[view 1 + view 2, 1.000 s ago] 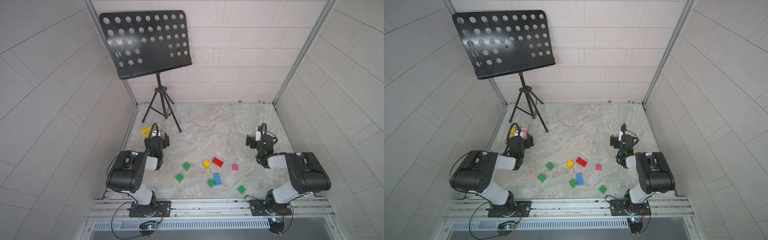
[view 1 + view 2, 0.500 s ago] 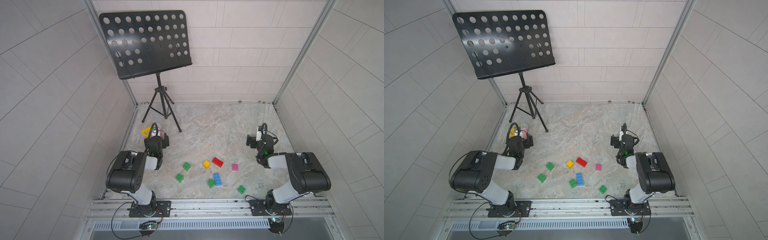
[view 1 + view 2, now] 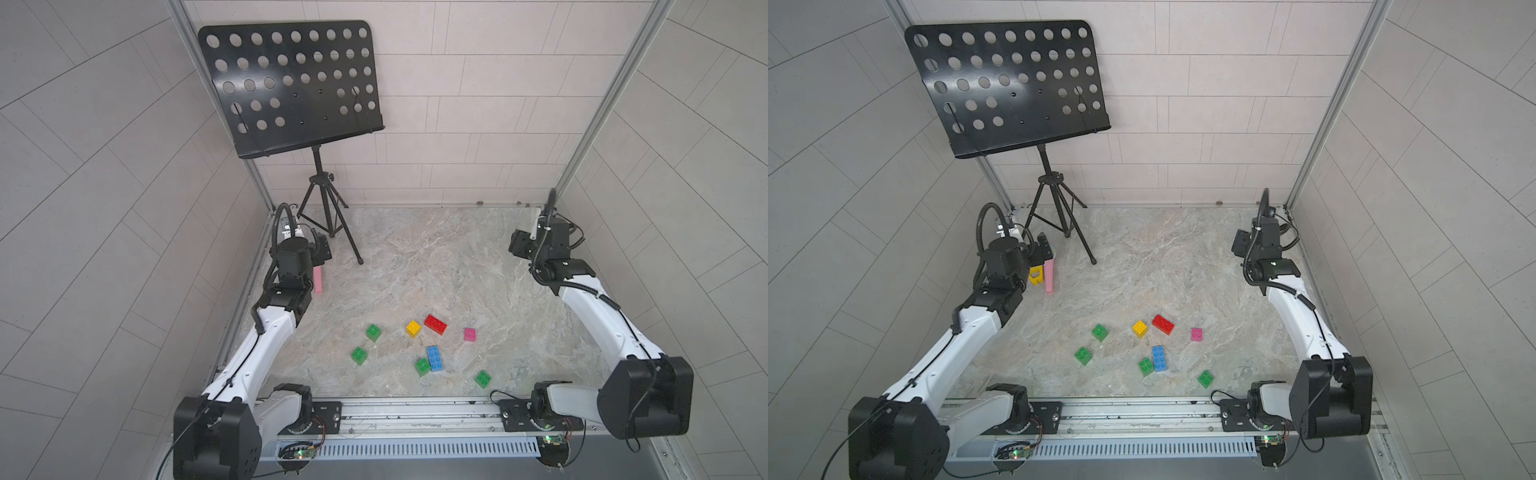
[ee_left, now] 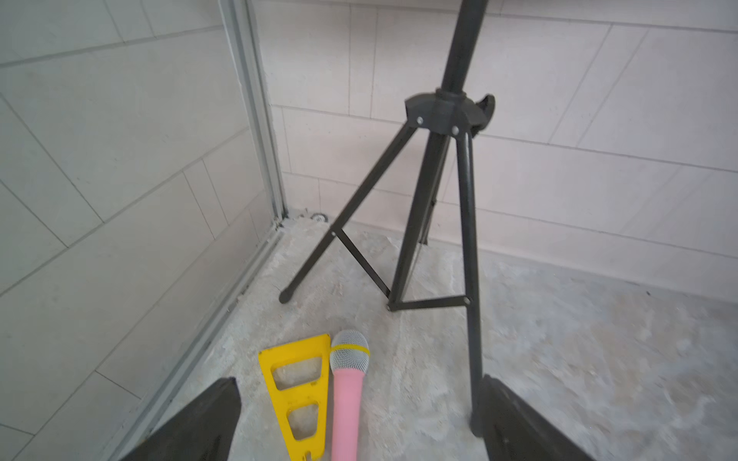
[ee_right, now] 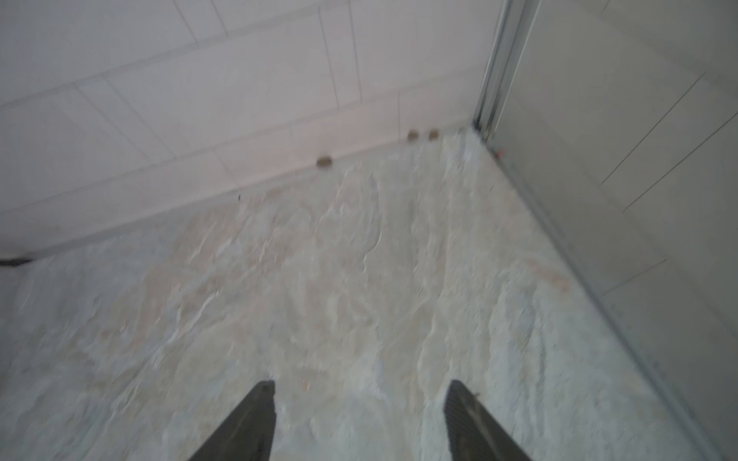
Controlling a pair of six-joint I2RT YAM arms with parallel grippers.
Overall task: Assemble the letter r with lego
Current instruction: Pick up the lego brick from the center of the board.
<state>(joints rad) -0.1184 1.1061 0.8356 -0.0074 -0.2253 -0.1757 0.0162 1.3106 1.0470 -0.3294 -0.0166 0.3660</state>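
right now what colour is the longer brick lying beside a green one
The longer brick is blue, clearest in a top view, next to the green brick.

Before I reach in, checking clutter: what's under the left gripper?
A yellow triangle and a pink microphone lie side by side. In a top view the left gripper covers the microphone's head.

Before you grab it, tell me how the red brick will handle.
The red brick looks like moulded plastic: probably stiff and light. Lying flat, studs up, it should slide rather than roll or tip. Its smooth sides may slip a little.
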